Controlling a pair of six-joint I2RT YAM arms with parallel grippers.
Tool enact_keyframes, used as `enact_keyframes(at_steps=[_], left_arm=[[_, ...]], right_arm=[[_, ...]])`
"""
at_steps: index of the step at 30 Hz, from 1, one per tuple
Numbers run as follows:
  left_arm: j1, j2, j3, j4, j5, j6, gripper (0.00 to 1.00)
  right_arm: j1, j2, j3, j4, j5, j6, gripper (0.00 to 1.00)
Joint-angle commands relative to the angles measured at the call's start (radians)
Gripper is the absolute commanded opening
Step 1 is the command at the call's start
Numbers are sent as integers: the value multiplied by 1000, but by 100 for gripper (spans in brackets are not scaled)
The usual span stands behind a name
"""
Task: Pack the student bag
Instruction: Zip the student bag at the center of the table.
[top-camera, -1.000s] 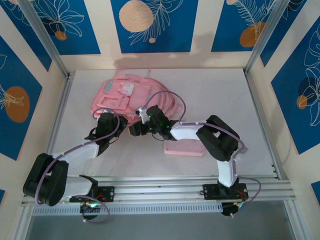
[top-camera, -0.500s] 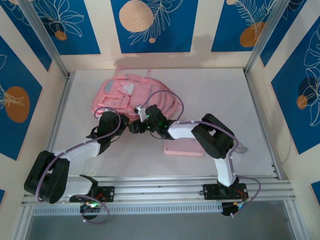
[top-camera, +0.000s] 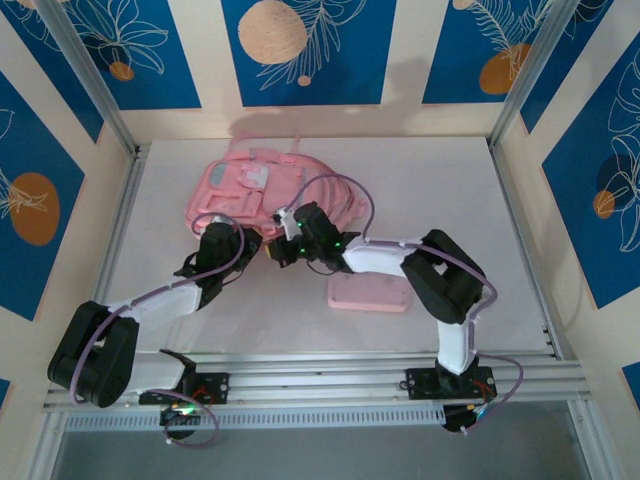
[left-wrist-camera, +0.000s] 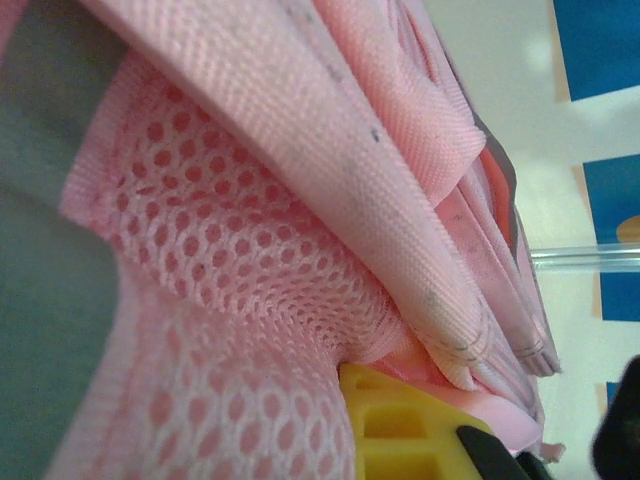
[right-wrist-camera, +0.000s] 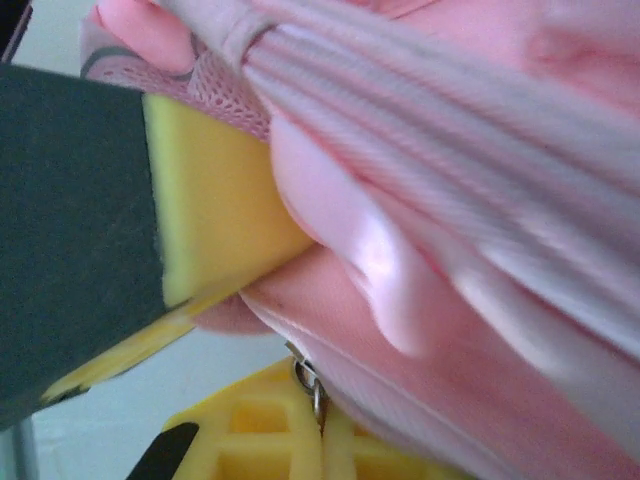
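Pink student bag, left pincer clamped on it, right pincer likewise.

cream walls with blue leaf panels surround a white table.

the student bag was soft pink with pink mesh and grey trim; the pencil case was pink too; the table was white, the wall panels blue with white leaf outlines and orange discs
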Motion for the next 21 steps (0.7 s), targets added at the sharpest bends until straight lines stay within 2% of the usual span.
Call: enact_keyframes(at_steps=[1, 10, 13, 17, 19, 21], left_arm=[[22, -20, 16, 10, -8, 93, 0], [74, -32, 23, -39, -4, 161, 0], [103, -35, 20, -53, 4, 185, 0], [157, -31, 35, -86, 7, 244, 0], [179, -14, 47, -86, -1, 266, 0], [203, 22, 65, -58, 9, 281, 0]], right_arm=[[-56, -85, -31, -258, -36, 33, 0], [-217, -157, 7, -703, 2, -102, 0], [-290, -172, 46, -821, 58, -159, 0], [-371, -199, 69, -871, 124, -188, 0], [-373, -203, 84, -861, 89, -187, 0], [-351, -194, 101, -831, -22, -191, 0]])
